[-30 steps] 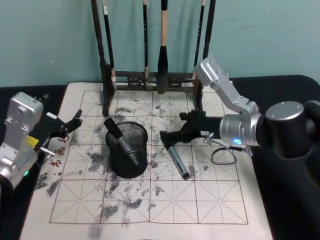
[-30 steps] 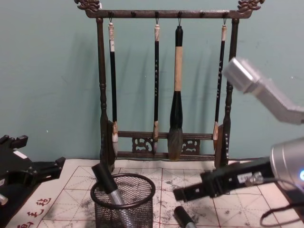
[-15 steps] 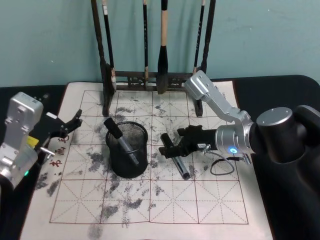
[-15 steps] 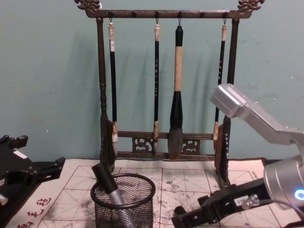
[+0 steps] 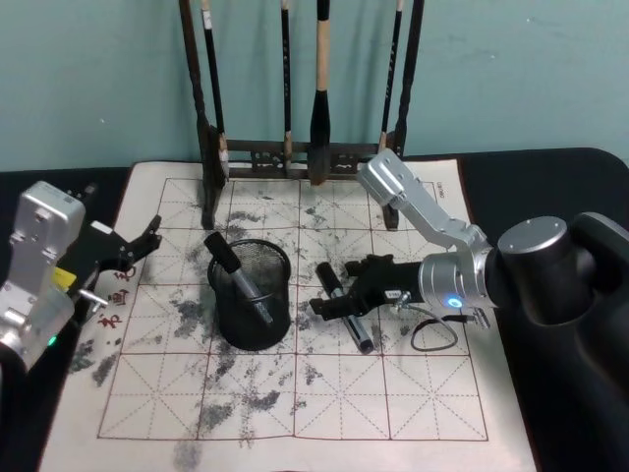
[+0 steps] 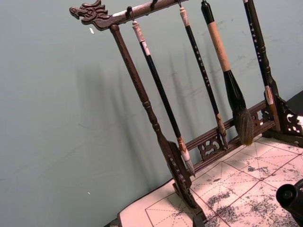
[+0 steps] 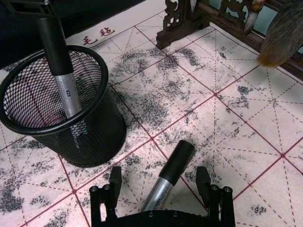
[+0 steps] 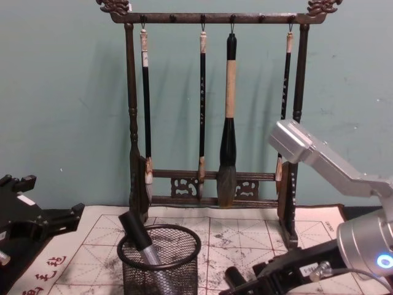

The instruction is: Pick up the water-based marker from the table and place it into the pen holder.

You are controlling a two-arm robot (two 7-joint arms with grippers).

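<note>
Leftmost, my left gripper hangs over the dark border at the left edge of the table, well apart from everything else; I cannot tell how it is set. Next comes the black wire-mesh pen holder, standing upright on the red-gridded, ink-stained mat. A grey marker with a black cap leans inside it, cap up and poking over the rim. Just to the right of the holder, the water-based marker lies flat on the mat, its black cap pointing toward the brush rack at the back. My right gripper is down low over that marker's barrel with its fingers spread wide, one on each side, and bare mat shows between each finger and the barrel. Behind, four calligraphy brushes hang from the rack's top bar.
</note>
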